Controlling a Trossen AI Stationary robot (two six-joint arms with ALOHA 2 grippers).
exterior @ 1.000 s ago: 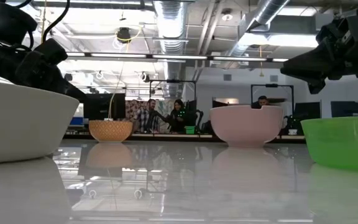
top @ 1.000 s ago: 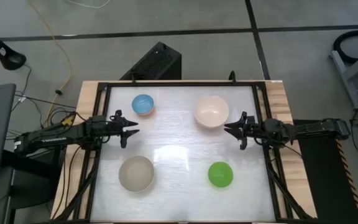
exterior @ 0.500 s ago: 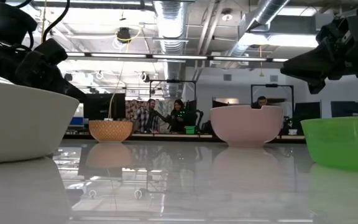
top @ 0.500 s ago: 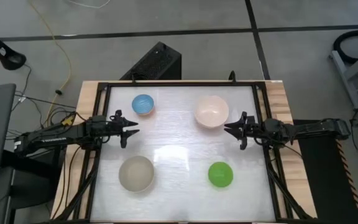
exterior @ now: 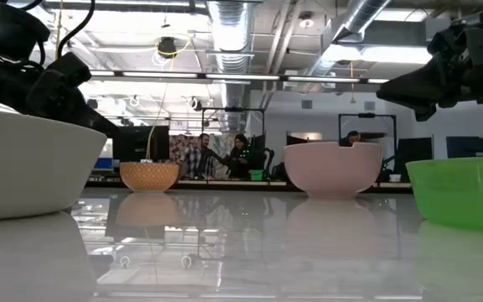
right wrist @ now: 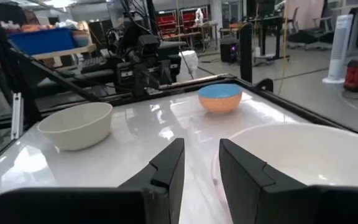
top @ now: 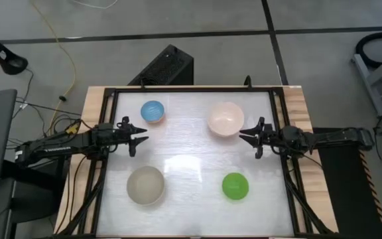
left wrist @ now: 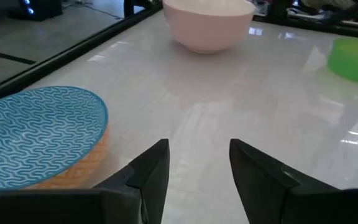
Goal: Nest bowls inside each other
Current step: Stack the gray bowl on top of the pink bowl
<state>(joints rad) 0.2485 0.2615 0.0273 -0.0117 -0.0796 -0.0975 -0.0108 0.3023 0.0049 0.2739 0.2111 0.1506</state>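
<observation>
Apparently part-open right gripper, empty.

Grey concrete floor around the table – a yellow cable trails across it; beyond, an open workshop with ceiling ducts, strip lights, desks and seated people
</observation>
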